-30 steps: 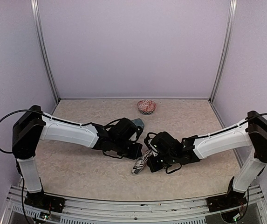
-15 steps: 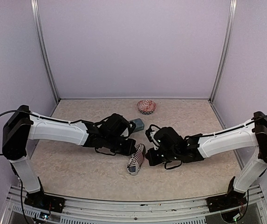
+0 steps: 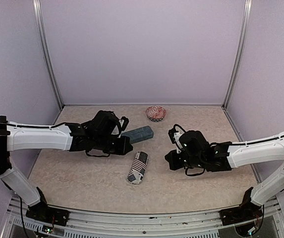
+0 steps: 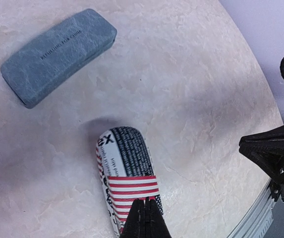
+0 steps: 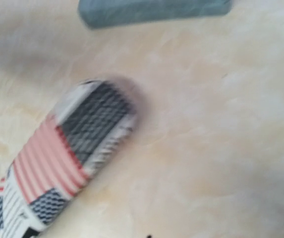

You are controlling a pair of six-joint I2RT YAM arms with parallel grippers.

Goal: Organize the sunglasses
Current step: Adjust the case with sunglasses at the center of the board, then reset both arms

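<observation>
— Near the middle of the table (image 3: pixel 82 181), toward its front edge, lies the flag-patterned soft pouch (image 3: pixel 138 167). The blue-teal hard case (image 3: pixel 138 134) lies just beyond it, apart. So where are the sunglasses?

— Not to be seen in any view. They may be inside the pouch or the case, but neither shows its inside, so I cannot tell.

— And the claws?

— The left gripper (image 4: pixel 144 210) has its fingers pressed together with nothing between them. It sits beside the case's left end and points toward the pouch. The right gripper (image 3: pixel 173 159) is to the right of the pouch, clear of it. Its own camera is blurred and shows almost none of its fingers, so I cannot say whether they are spread or closed.

— What could go wrong from here?

— Three things, I'd judge. If the left comes down with its fingers pressed together, it will only push the pouch. The pouch looks rounded and soft, so it could roll or skid, and anything inside it would take the force. The case looks smooth and lies loose, so prying at it with one arm would likely slide it across the table. Both arms also face the same small patch, so reaching together risks a knock between the wrists.

— And that round red-and-white thing (image 3: pixel 155 113) at the far edge?

— It is well apart from both arms.
</observation>
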